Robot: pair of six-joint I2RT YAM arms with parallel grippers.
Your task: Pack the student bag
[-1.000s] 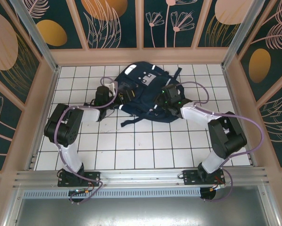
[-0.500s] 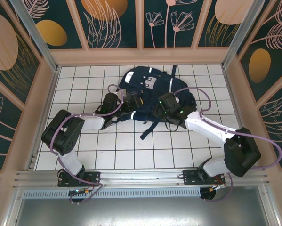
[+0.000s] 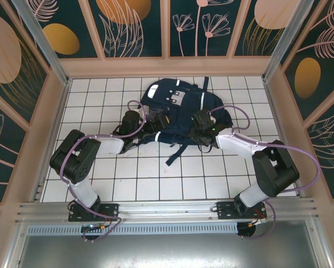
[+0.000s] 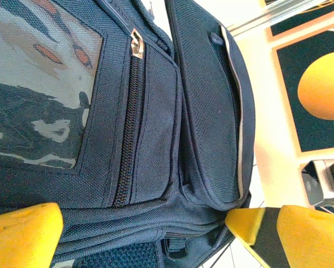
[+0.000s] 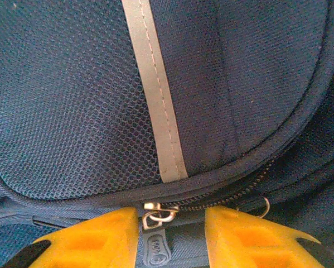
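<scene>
The student bag, a navy-blue backpack with white reflective stripes, lies flat on the tiles at the back centre. My left gripper is at its near left side. In the left wrist view the left gripper stands wide open, its yellow fingertips straddling the student bag's lower edge beside a shut pocket zip. My right gripper rests on the bag's near right part. In the right wrist view the right gripper has its jaws narrowly apart, with a zipper pull between them, lying against the left finger.
A loose dark strap trails from the bag toward the near side across the white tiled floor. Wood-framed patterned walls enclose the floor on three sides. An aluminium rail runs along the front by the arm bases.
The bag has shifted to the right. The left gripper followed it to the right. The right arm drew its elbow in and its jaws narrowed around the zipper pull.
</scene>
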